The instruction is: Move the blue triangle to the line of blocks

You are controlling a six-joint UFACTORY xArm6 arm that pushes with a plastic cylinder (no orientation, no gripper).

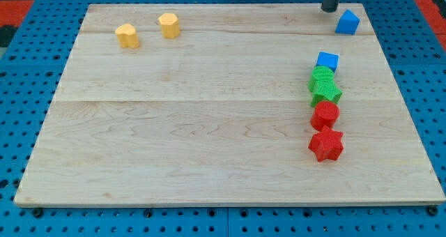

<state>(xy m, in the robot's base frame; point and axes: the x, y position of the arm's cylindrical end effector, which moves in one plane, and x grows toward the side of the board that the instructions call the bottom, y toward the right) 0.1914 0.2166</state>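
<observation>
Sitting upright, blue triangle (347,21) beside my tip (327,9); tool state untellable.

The surface (209,125) is pale planked wood with a smooth satin grain, the blue triangle (347,22), red star (326,145) and yellow blocks (148,31) look like matt moulded plastic, and the pegboard (28,70) beneath seems glossy blue, perforated.

I am seeing my tip (328,9) sitting at the desk's (209,139) top right edge, just left of the blue triangle (347,22). Below it, a line is running down: blue cube (327,60), green cylinder (321,75), green star (325,92), red cylinder (325,114), red star (326,145). Two yellow blocks (127,35) (168,25) are lying side by side at top left.
</observation>
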